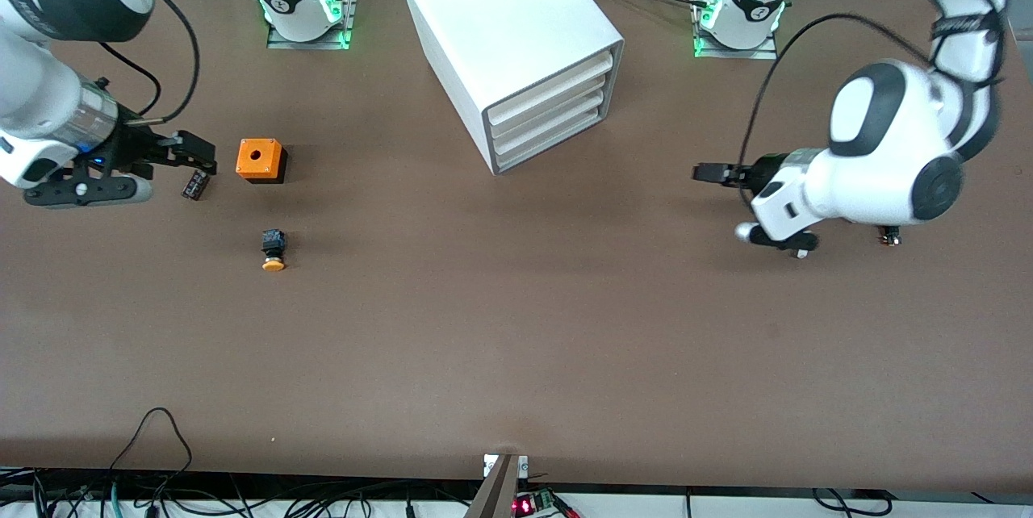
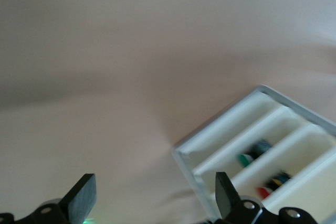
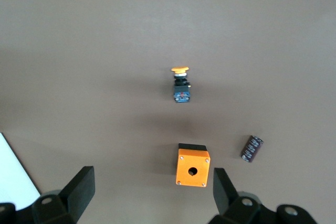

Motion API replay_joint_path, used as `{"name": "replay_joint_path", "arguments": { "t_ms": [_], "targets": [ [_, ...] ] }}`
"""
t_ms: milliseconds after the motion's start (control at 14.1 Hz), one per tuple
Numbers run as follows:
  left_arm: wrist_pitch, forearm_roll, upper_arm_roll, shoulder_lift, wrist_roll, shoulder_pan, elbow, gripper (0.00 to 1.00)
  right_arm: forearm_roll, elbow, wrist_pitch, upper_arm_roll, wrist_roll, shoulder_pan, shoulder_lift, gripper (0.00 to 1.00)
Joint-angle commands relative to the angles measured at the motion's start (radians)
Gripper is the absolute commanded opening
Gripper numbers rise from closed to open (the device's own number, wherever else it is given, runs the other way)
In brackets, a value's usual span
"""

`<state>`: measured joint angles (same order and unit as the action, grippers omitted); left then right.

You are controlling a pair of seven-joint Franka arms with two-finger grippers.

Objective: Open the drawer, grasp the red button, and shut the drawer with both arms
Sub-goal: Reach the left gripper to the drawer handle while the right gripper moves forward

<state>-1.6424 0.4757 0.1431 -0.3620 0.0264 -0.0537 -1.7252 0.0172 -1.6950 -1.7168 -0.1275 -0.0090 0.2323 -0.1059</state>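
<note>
White cabinet (image 1: 516,42) at the surface's (image 1: 516,324) base edge, drawers (image 1: 549,110) shut; red button (image 2: 263,191) possibly inside. Left pincer (image 1: 710,173) and right pincer (image 1: 194,153) spread, empty, at their ends.

Brown table (image 1: 516,324) carrying a white cabinet (image 1: 500,18) by the robots' edge; toward the right arm's end lie an orange box (image 1: 261,159), a yellow-capped button (image 1: 273,250) and a small dark cylinder (image 1: 195,184).

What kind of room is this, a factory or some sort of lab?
Most likely a robotics lab. Two white arms are bolted to a brown table, their open left gripper and right gripper hovering over it; a white cabinet stands between them, and loose cables trail along the edge.
</note>
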Motion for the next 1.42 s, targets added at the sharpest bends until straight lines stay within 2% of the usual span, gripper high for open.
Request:
{"name": "replay_joint_path", "arguments": {
  "t_ms": [0,213,355,710,1065,1136,1207,1278,1349],
  "targets": [
    [-0.091,0.214,0.009,-0.032,-0.128,-0.044,-0.115,1.00,0.009,0.052,0.002,-0.009,0.003,0.077,-0.046,1.00],
    [-0.122,0.443,0.049,-0.078,-0.310,-0.067,-0.239,1.00,0.016,0.072,-0.003,-0.007,0.001,0.102,-0.092,1.00],
    [-0.128,0.506,0.087,-0.092,-0.371,-0.086,-0.286,1.00,0.017,0.103,-0.006,-0.007,-0.003,0.133,-0.129,1.00],
    [-0.155,0.512,0.194,-0.092,-0.395,-0.086,-0.376,1.00,0.018,0.146,-0.004,-0.007,0.003,0.188,-0.182,1.00],
    [-0.161,0.518,0.219,-0.092,-0.420,-0.086,-0.451,0.99,0.013,0.204,0.005,0.000,0.000,0.272,-0.235,1.00],
    [-0.174,0.534,0.220,-0.092,-0.437,-0.086,-0.471,0.93,0.015,0.212,0.005,0.002,0.001,0.275,-0.245,1.00],
    [-0.187,0.535,0.222,-0.092,-0.460,-0.086,-0.479,0.76,0.018,0.213,0.003,0.012,0.003,0.275,-0.255,1.00],
    [-0.203,0.535,0.227,-0.094,-0.482,-0.087,-0.481,0.27,0.017,0.215,0.003,0.029,0.003,0.275,-0.261,1.00],
    [-0.206,0.534,0.227,-0.094,-0.488,-0.086,-0.479,0.00,0.017,0.215,-0.001,0.035,0.003,0.275,-0.262,1.00]
  ]
}}
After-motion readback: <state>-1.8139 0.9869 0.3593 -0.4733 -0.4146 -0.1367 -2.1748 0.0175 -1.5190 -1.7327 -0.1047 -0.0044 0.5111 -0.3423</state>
